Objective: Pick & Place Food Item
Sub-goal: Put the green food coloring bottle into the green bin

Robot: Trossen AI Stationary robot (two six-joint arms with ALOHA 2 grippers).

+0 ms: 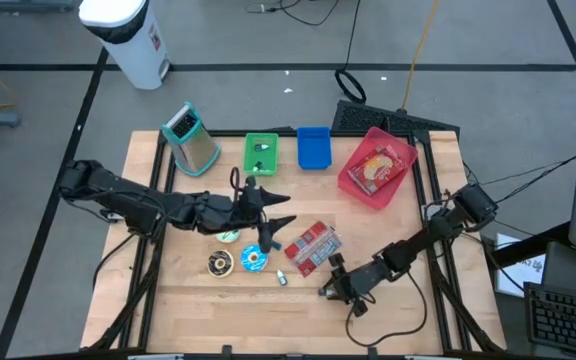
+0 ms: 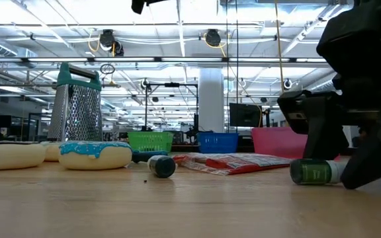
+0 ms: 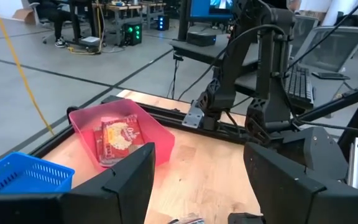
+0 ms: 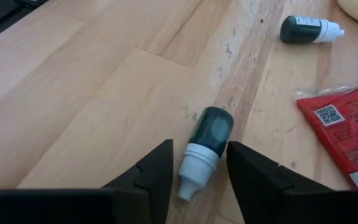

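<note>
A small dark green bottle with a white cap (image 4: 205,148) lies on its side on the wooden table, also showing in the low view (image 2: 315,172). My right gripper (image 4: 197,163) is low over the table's near right part (image 1: 324,290). It is open, with one finger on either side of the bottle's cap end; no touch shows. A red snack packet (image 1: 313,246) lies flat just beyond it. My left gripper (image 1: 284,214) hangs open and empty above the table's middle. Three donuts (image 1: 221,263) (image 1: 253,258) and a second small bottle (image 1: 281,278) lie to the left.
Along the far edge stand a metal grater (image 1: 193,140), a green basket (image 1: 260,152), a blue basket (image 1: 313,147) and a pink bin (image 1: 353,180) holding another red packet (image 3: 120,138). Bare wood lies along the near edge.
</note>
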